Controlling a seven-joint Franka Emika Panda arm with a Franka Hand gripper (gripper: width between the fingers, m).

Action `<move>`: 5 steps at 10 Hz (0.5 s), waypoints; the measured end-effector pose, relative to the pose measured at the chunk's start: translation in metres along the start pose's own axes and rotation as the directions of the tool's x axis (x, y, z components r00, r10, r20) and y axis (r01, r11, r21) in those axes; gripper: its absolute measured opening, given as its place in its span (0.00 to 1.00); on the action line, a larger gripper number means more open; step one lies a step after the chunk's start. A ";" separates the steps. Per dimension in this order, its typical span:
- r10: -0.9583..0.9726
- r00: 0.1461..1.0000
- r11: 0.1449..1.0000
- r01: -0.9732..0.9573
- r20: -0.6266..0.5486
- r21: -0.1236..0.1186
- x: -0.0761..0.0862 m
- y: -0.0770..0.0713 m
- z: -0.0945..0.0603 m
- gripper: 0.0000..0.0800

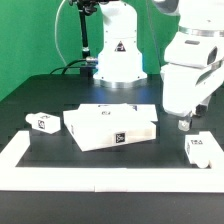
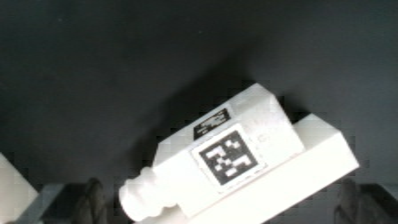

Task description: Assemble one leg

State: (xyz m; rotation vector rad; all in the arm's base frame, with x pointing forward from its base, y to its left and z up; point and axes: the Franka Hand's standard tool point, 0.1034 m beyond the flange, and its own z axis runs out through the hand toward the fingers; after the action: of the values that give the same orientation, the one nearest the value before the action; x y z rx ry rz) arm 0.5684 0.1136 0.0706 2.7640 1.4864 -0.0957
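White fence (image 1: 60,172) runs nearest; leg (image 1: 197,148) lies just behind it, at the exterior view's right. Gripper (image 1: 184,124) hovers above, jaws open, empty. We should centre, square to its sides, then descend.

A robotics lab: green backdrop (image 1: 25,35), black table (image 1: 40,95), white robot arm (image 1: 118,55).

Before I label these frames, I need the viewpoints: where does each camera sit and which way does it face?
Exterior view: across the table from the arm's base, facing it; shows the arm and hand.
Wrist view: on the wrist, looking down at a leg; only fingertips show.
Shared: probably that leg, on the exterior view's right, below the hand.
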 end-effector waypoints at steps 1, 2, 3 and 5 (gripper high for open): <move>0.000 1.000 1.000 0.000 0.000 0.000 0.000 0.000 0.000 0.81; 0.000 1.000 1.000 0.000 0.000 0.000 0.000 0.000 0.000 0.81; 0.001 1.000 1.000 -0.001 0.000 0.001 0.000 0.000 0.000 0.81; -0.018 1.000 1.000 0.018 0.001 0.000 -0.003 0.002 0.000 0.81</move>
State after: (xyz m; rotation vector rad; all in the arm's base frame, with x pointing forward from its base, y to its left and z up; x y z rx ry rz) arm 0.5683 0.1104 0.0709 2.7512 1.5112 -0.0970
